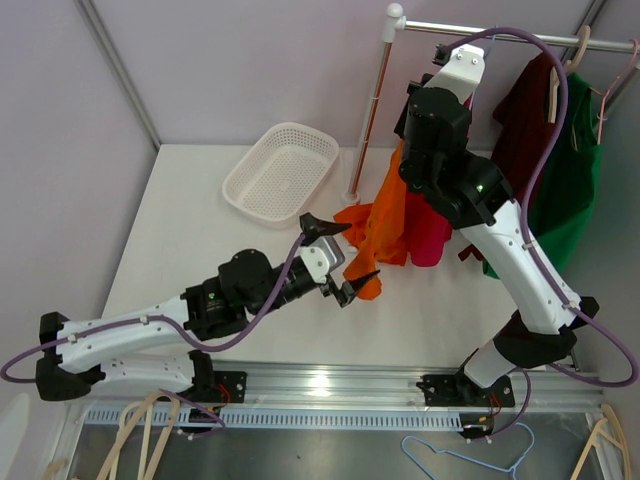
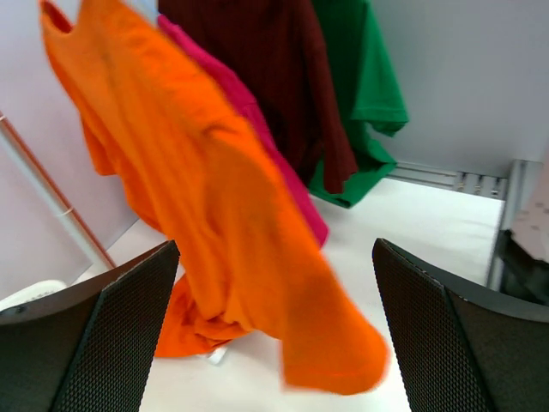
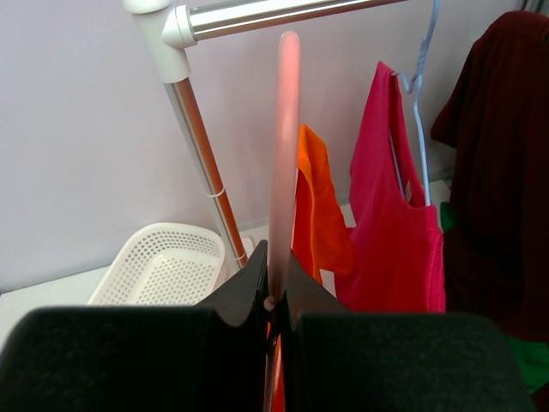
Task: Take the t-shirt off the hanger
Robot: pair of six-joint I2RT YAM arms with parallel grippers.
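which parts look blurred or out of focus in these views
Left wrist: the orange fabric t-shirt smears at its lower hem. Right wrist: the pale pink hanger pinched in the right gripper is soft, close to the lens. Top external: sharp, with glare on the aluminium base rail.

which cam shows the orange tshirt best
The left wrist view: the orange t-shirt takes up the left and middle of the frame, hanging loose with its lower hem visible. The top external view shows it partly hidden by the right arm. The right wrist view shows only a narrow strip beside the pink hanger in the right claw.
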